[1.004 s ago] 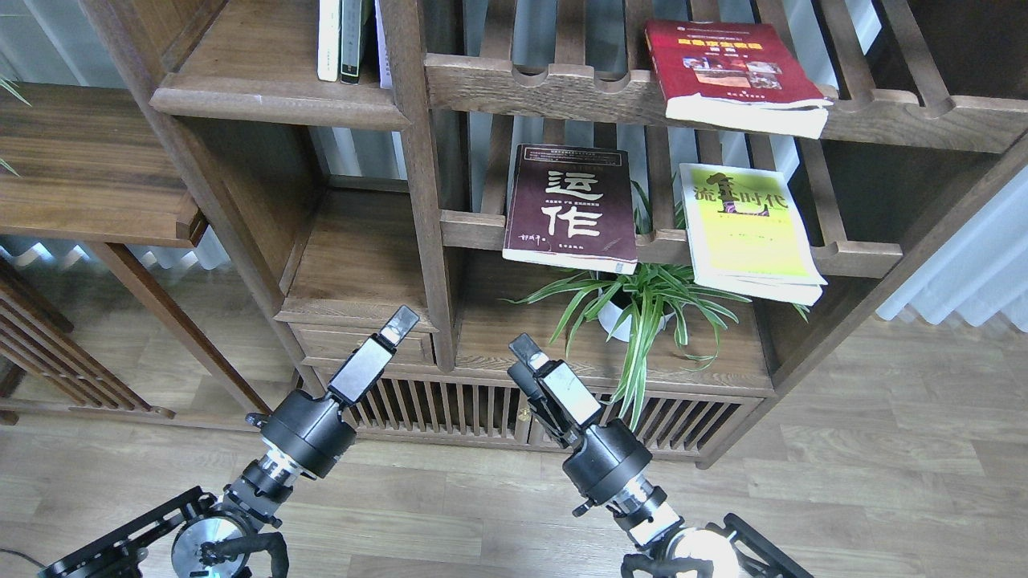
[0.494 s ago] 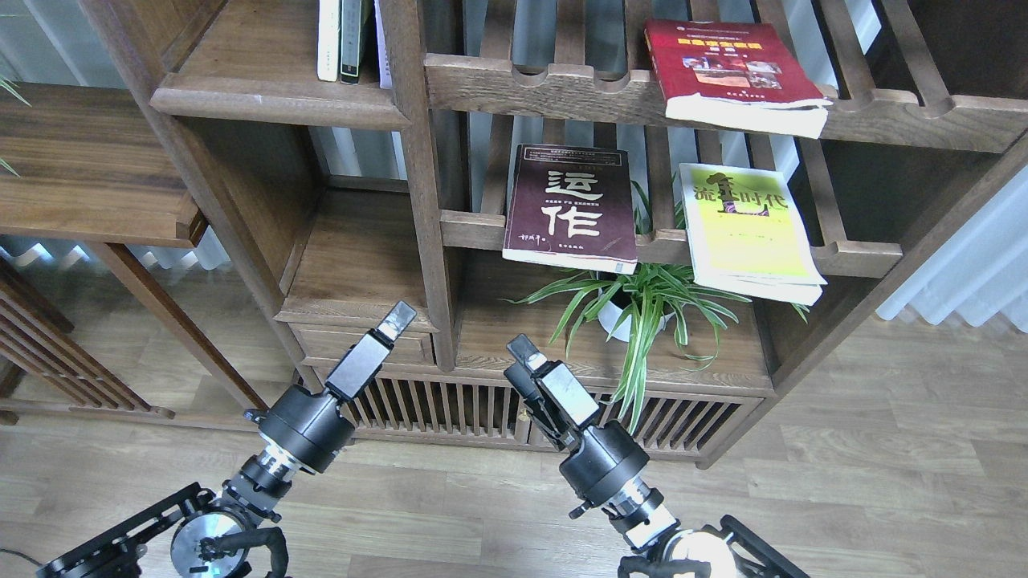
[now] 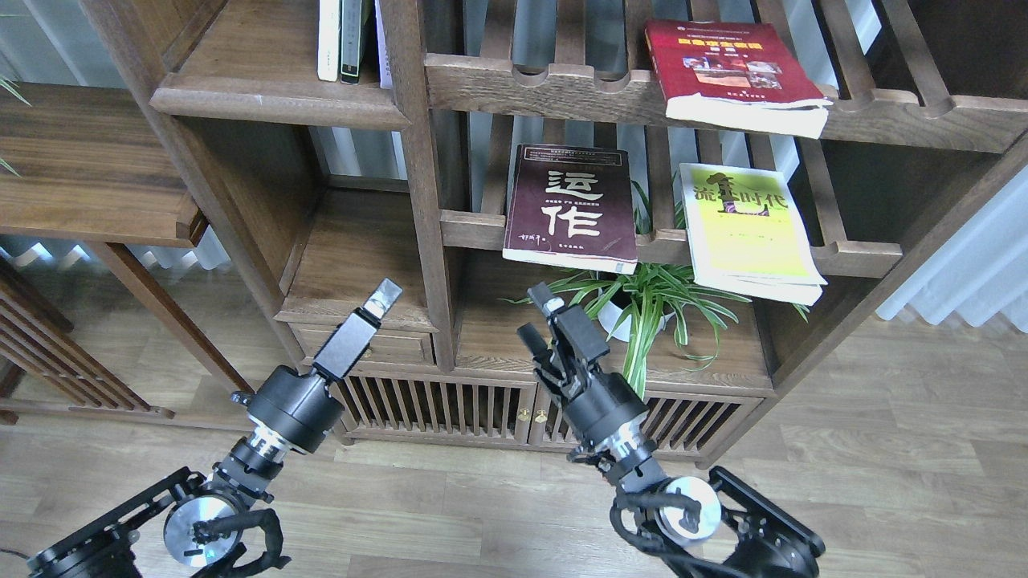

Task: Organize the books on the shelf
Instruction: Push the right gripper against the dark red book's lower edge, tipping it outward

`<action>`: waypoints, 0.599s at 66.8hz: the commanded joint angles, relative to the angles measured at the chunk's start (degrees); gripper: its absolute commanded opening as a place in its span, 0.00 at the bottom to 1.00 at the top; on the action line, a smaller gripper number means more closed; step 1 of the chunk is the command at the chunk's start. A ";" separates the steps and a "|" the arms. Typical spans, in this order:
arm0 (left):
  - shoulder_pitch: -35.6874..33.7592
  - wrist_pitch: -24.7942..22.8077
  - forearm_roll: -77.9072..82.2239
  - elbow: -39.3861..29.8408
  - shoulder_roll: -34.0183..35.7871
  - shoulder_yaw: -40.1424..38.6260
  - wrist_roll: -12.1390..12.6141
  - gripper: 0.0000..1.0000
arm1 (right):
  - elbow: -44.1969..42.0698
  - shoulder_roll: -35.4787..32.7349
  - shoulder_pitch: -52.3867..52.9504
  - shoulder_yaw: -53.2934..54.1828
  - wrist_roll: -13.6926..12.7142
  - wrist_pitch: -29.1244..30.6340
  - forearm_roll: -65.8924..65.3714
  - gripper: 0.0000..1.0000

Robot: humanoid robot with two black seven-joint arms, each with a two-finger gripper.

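**Q:** What has changed in the last second?

**A:** The right gripper (image 3: 536, 315) has moved forward and rotated toward the maroon paperback (image 3: 572, 207); its two fingers now stand narrowly apart, holding nothing. The left gripper (image 3: 384, 295) has shifted slightly up and left; its fingers cannot be told apart, so its jaw state cannot be determined.

**Q:** Where are the books?

**A:** All unmoved. The maroon paperback and the yellow-green paperback (image 3: 748, 228) lie flat on the lower slatted rack (image 3: 851, 255), overhanging its front. The red paperback (image 3: 735, 74) lies on the upper slatted rack (image 3: 546, 88). The solid shelf (image 3: 273, 88) holds only upright volumes (image 3: 341, 40).

**Q:** Meaning for the task?

**A:** Probably the approach phase: the right arm appears to target the maroon paperback. No book has been transferred yet.
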 commanded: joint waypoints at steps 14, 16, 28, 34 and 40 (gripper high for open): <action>1.76 0.00 0.25 0.02 -0.54 -0.15 -0.27 1.00 | -3.69 0.00 6.78 -0.24 4.88 -10.15 9.37 0.99; 1.85 0.00 0.34 0.02 -0.62 -0.24 -0.27 1.00 | -4.57 0.00 7.48 -0.24 4.88 -10.76 9.98 0.99; 2.29 0.00 0.34 0.10 -0.63 -0.24 -0.45 1.00 | -7.47 0.00 8.81 -0.24 4.88 -11.38 12.97 0.99; 2.73 0.00 0.34 0.19 -0.63 -0.24 -0.45 1.00 | -8.17 0.00 9.95 -0.24 4.88 -11.99 13.41 0.99; 2.82 0.00 0.34 0.46 -0.89 -0.24 -0.45 1.00 | -9.05 0.00 12.23 -0.16 4.79 -13.84 14.55 0.99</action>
